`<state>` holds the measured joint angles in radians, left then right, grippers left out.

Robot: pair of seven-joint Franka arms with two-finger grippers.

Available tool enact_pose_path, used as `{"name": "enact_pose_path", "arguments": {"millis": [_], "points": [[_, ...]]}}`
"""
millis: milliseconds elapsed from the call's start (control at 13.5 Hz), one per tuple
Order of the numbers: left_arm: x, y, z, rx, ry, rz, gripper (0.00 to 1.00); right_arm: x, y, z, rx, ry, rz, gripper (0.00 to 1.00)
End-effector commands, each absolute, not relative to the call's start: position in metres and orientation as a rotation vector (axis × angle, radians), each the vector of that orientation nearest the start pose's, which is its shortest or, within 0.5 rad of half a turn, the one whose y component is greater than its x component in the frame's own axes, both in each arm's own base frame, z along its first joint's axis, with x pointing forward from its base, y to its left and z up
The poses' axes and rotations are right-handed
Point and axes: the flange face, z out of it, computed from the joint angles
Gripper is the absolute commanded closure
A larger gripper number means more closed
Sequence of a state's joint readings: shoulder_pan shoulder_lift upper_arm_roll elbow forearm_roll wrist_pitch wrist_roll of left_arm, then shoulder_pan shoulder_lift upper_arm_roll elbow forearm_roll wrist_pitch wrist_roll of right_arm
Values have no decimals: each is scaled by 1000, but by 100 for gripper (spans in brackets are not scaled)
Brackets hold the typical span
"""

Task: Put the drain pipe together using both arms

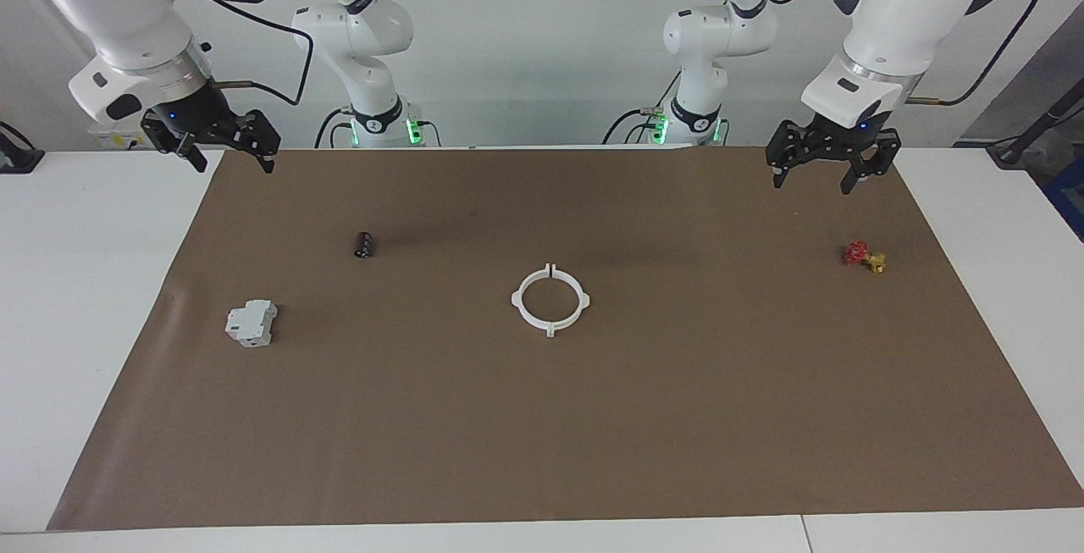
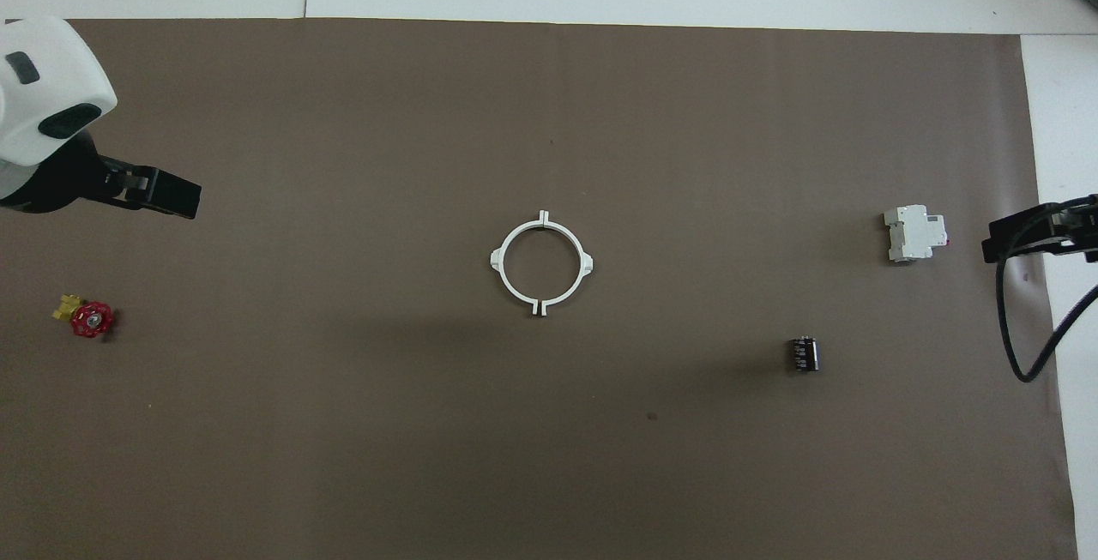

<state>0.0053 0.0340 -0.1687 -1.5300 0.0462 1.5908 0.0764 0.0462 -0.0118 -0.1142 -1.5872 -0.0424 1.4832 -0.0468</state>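
The drain pipe (image 1: 550,301) lies flat at the middle of the brown mat as a white ring, its two half-rings butted together with thin seams showing; in the overhead view the drain pipe (image 2: 541,264) shows four small outward tabs. My left gripper (image 1: 811,180) hangs open and empty over the mat, toward the left arm's end, well apart from the ring. My right gripper (image 1: 235,165) hangs open and empty over the mat's side edge at the right arm's end and waits there.
A red and yellow valve (image 1: 865,256) lies toward the left arm's end. A small black cylinder (image 1: 363,244) and a boxy grey-white block (image 1: 251,322) lie toward the right arm's end. The brown mat (image 1: 542,434) covers most of the white table.
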Motion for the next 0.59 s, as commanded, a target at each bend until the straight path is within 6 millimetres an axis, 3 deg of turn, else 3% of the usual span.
{"name": "enact_pose_path", "arguments": {"millis": [0,148,370,518], "points": [[563,-74,640,-3079,338,-44,0,533,-42,617,-3161,55,146,0],[564,-71,640,-3055,335,-52,0,533,-42,617,-3161,52,146,0],[568,-43,642,-3057,262,-67,0,533,-42,617,-3161,52,146,0],[569,-43,640,-3060,263,-63,0,533,-42,617,-3161,52,146,0]]}}
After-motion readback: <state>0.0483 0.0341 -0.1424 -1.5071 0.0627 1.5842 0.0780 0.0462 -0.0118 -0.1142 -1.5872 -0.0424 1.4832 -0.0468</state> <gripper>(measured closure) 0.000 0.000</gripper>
